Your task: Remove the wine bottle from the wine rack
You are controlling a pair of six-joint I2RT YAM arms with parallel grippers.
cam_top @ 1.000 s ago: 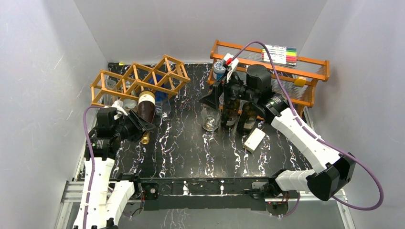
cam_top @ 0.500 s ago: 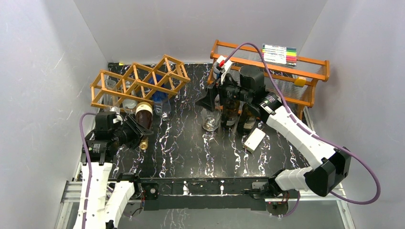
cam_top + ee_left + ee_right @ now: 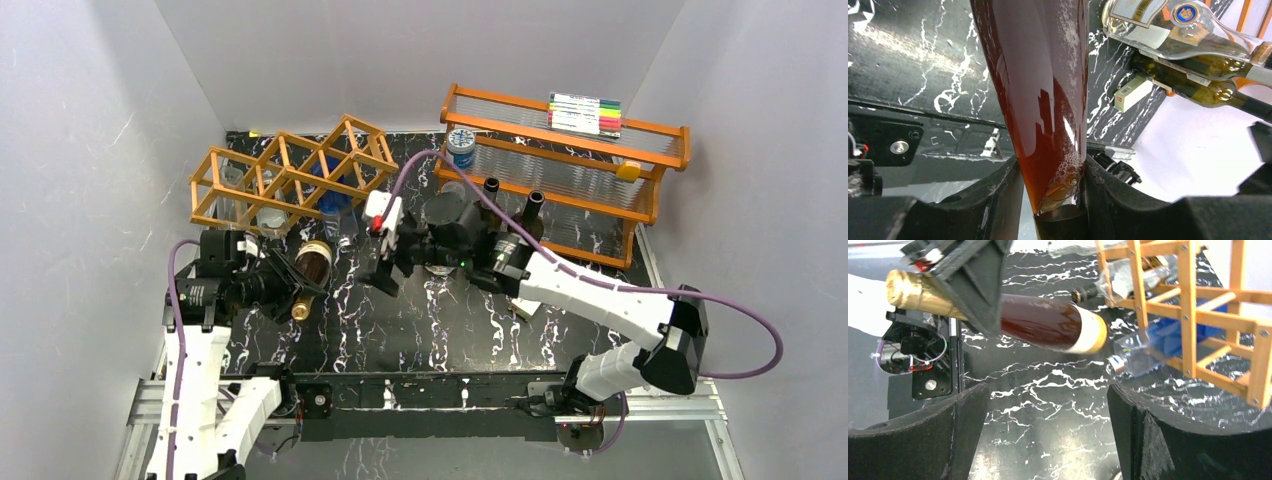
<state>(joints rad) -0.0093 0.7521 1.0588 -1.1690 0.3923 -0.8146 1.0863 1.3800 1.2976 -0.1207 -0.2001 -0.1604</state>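
No word or number can be read anywhere. In the left wrist view, upper right, a pale bottle (image 3: 1198, 30) carries a cream label (image 3: 1143, 9) with gold lettering, cut by the frame edge and too blurred to read. A round blue emblem (image 3: 1186, 13) sits on its shoulder. Below it, a white box (image 3: 1134, 93) bears small unreadable print. In the right wrist view, the wine bottle (image 3: 1048, 322) shows a plain cream band.

Dark wine bottle (image 3: 1043, 322) with gold-foiled neck is held near-horizontal, out of the cells. Orange-brown lattice wine rack (image 3: 1186, 315) is seen just beside its base.
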